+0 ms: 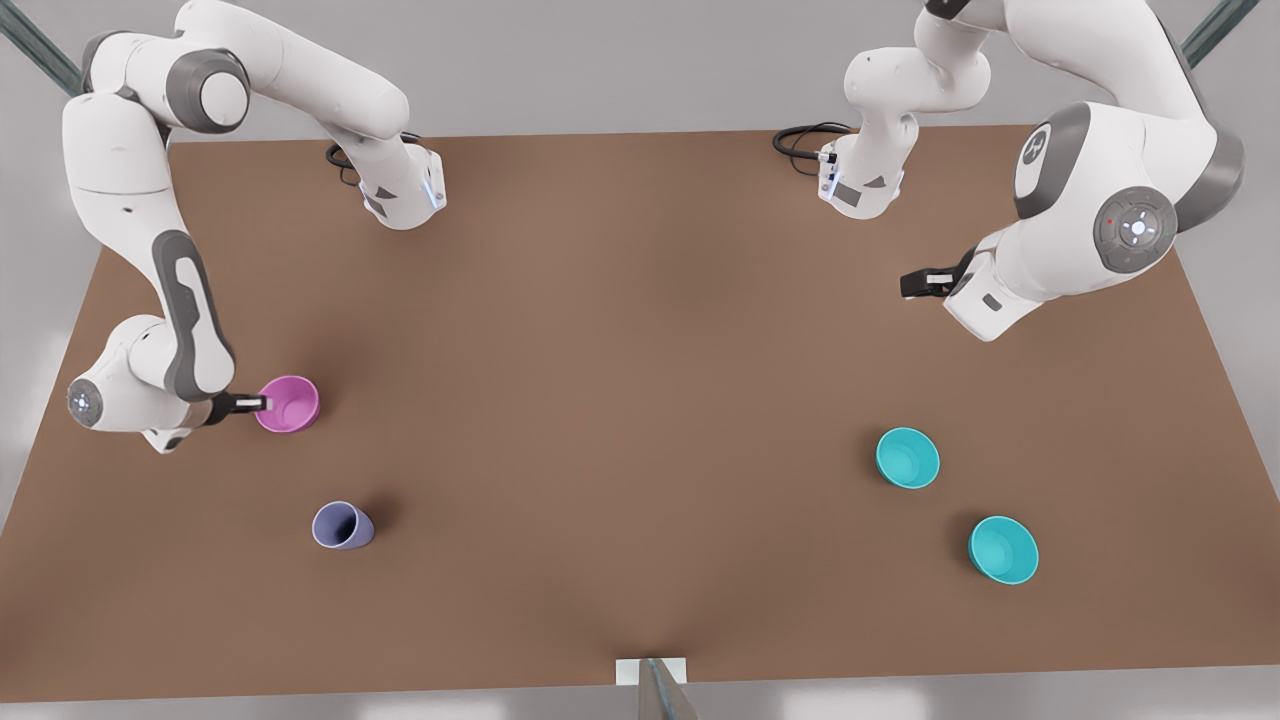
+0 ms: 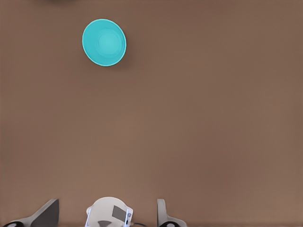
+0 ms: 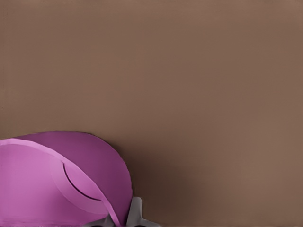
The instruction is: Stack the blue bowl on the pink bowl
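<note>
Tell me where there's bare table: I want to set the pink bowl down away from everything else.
The table is bare across its middle, between the pink bowl and lavender cup on the front view's left and two teal bowls on its right. Crowded: the right gripper grips the pink bowl's rim; the left gripper hovers above the teal bowls.

Two glossy white arms with grey joint bands, black cables at their bases, round button pads, and dark claws.

Above the table (image 1: 640, 400), the pink bowl (image 1: 290, 403) hangs at the front view's left, the right gripper (image 1: 262, 404) at its rim. Below it, toward the frame's bottom, a cup (image 1: 342, 526). Far right: two bowls (image 1: 907, 457) (image 1: 1003, 549) (near each other, apart), the left gripper (image 1: 908, 284) above them.
</note>
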Controlling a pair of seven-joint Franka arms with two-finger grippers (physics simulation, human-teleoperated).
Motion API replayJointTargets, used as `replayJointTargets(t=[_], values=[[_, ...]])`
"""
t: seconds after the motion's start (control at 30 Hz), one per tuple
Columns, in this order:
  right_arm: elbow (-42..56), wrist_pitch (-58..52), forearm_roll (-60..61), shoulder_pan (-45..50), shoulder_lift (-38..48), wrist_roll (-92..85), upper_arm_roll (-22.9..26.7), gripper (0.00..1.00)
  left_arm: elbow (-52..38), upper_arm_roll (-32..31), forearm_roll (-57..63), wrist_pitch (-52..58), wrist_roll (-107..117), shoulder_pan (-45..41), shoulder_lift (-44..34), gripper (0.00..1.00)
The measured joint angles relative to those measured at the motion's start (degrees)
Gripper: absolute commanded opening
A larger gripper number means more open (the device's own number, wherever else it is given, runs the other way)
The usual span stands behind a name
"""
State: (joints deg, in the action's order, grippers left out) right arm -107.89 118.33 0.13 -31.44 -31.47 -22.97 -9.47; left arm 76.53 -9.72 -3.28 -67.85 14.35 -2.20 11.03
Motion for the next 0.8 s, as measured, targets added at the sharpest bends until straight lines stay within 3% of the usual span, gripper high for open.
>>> replayJointTargets(t=[0.13,0.3,0.37,0.47,0.53,0.63,0.8], values=[[0.86,-1.89,5.98,4.72,0.71,0.17,-9.75,0.21,-0.02,0.00,0.00,-0.02,0.05,0.01,0.10,1.00],[2.63,0.21,19.72,26.86,1.58,5.18,-11.80,0.21,-0.04,0.00,0.00,-0.01,0.11,0.01,0.27,1.00],[5.43,4.05,24.35,35.90,-0.35,8.62,-11.75,0.21,-0.04,0.00,0.00,0.01,0.14,0.01,0.28,1.00],[18.04,9.34,28.11,47.82,-9.03,15.63,-10.78,0.21,-0.04,0.00,0.00,0.01,0.17,0.00,0.28,1.00],[25.49,12.00,28.82,54.74,-14.95,20.46,-6.24,0.21,-0.04,0.00,0.00,-0.01,0.19,0.00,0.28,1.00],[28.49,14.73,28.25,58.41,-18.51,26.81,-1.84,0.21,-0.04,0.00,0.00,-0.05,0.22,0.00,0.28,1.00],[30.60,17.77,26.98,58.92,-21.77,35.27,-0.59,0.21,-0.10,0.00,0.00,-0.10,0.25,0.00,0.34,1.00]])
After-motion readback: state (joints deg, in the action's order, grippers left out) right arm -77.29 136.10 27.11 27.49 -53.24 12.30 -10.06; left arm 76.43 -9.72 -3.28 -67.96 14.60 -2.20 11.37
